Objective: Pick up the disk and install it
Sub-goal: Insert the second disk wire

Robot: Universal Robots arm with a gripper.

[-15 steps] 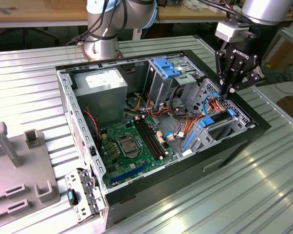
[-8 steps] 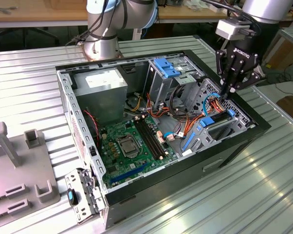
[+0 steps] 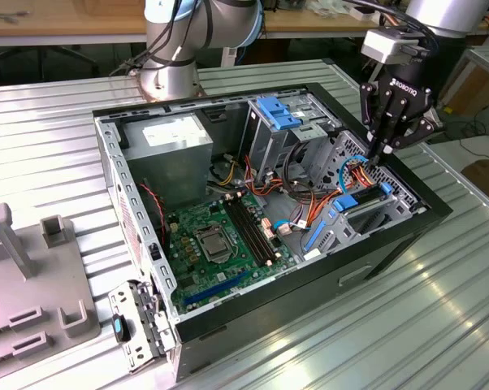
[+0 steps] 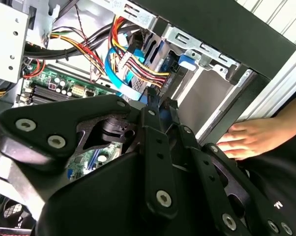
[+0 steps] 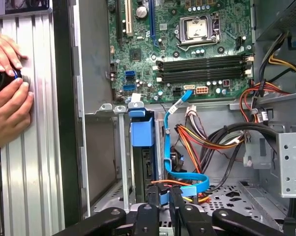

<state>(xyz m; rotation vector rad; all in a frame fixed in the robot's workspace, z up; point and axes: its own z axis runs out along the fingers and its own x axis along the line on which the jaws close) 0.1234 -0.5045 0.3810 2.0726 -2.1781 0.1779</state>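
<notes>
In the second wrist view, your black gripper (image 4: pixel 155 101) leaves the disk partly in view. In the first wrist view, its fingers are at the blue cable's end by the blue-railed disk (image 5: pixel 141 147), upright in its metal bay. The exterior view half-hides it (image 3: pixel 360 197).

Open computer case (image 3: pixel 391 236) on a ribbed metal table (image 3: pixel 49 146); green motherboard (image 3: pixel 220 236), probably bare processor socket (image 5: pixel 196 28).

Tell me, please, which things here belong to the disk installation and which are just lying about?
Job: grey metal disk in bright blue plastic carrier; black gripper; open black computer case.
Lying about: grey plastic fixture block; fixed blue plastic bracket; a person's hands.
</notes>
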